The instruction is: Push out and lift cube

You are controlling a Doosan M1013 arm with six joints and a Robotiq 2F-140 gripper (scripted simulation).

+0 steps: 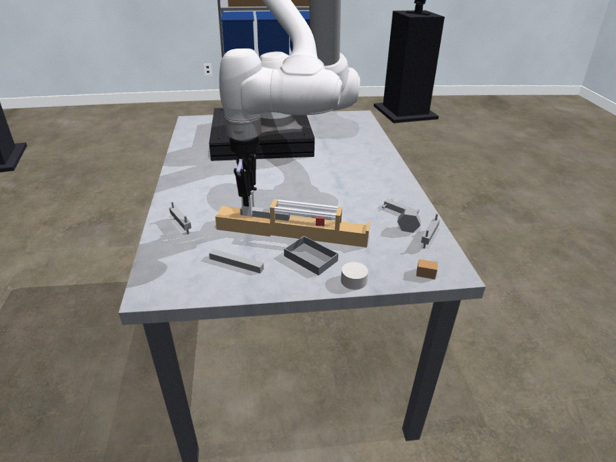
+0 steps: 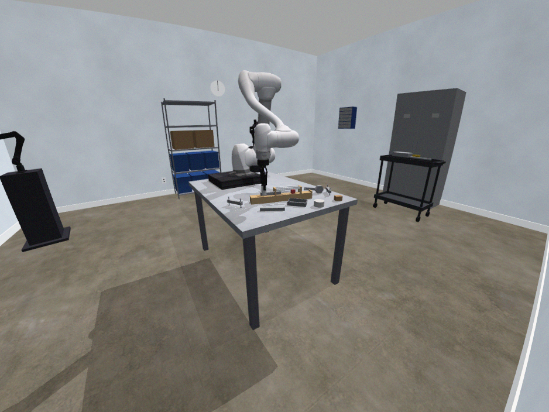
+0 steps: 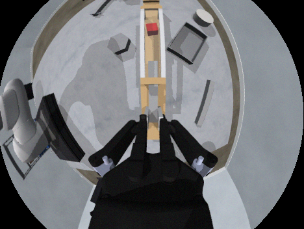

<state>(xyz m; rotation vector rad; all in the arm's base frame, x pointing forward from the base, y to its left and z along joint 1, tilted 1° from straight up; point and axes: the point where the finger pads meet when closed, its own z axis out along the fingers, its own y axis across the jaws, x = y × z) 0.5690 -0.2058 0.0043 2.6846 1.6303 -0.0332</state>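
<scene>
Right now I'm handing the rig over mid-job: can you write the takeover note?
Gripper: shut on the grey bar, at the channel's open end.
Bar: lying in the channel, tip under the covered stretch, short of the cube.
Cube: inside, near the end with the ledge and lip.
Done: bar gripped and fed in.
Left: push the cube out over the lip, then lift it beyond that end.

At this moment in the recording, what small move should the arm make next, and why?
Probably keep sliding the grey pusher bar along the tan wooden channel toward the small red cube. The gripper is shut on the bar's near end, outside the covered section, and a gap remains between bar tip and cube.
</scene>
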